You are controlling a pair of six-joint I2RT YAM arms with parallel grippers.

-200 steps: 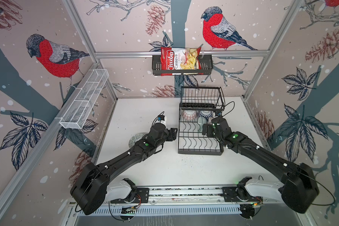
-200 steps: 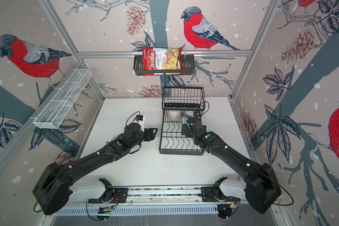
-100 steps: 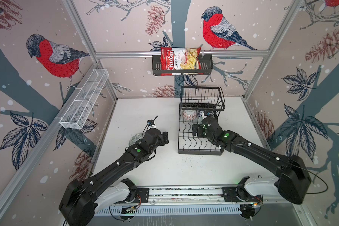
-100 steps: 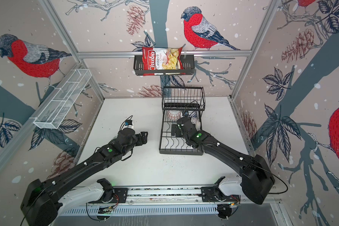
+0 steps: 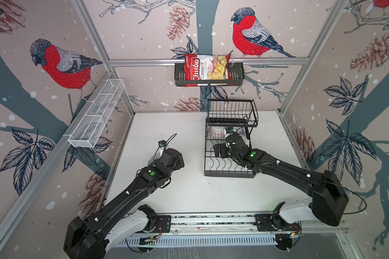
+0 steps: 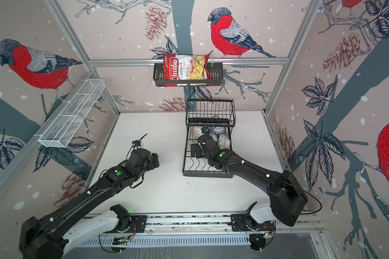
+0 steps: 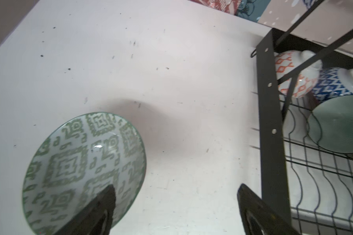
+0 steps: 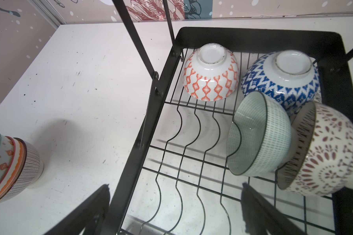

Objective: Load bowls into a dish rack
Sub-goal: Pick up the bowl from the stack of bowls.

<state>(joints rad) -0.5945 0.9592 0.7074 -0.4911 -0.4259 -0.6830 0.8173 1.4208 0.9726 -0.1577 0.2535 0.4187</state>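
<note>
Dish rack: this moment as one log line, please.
rack: four bowls; stack: on table; left gripper: open, empty; right gripper: open, empty

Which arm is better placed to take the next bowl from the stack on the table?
Left. The left gripper, open, hangs at the stack; the right gripper, also open, is over the rack, away from it.

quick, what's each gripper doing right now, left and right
left gripper: open, holding nothing
right gripper: open, holding nothing
</note>
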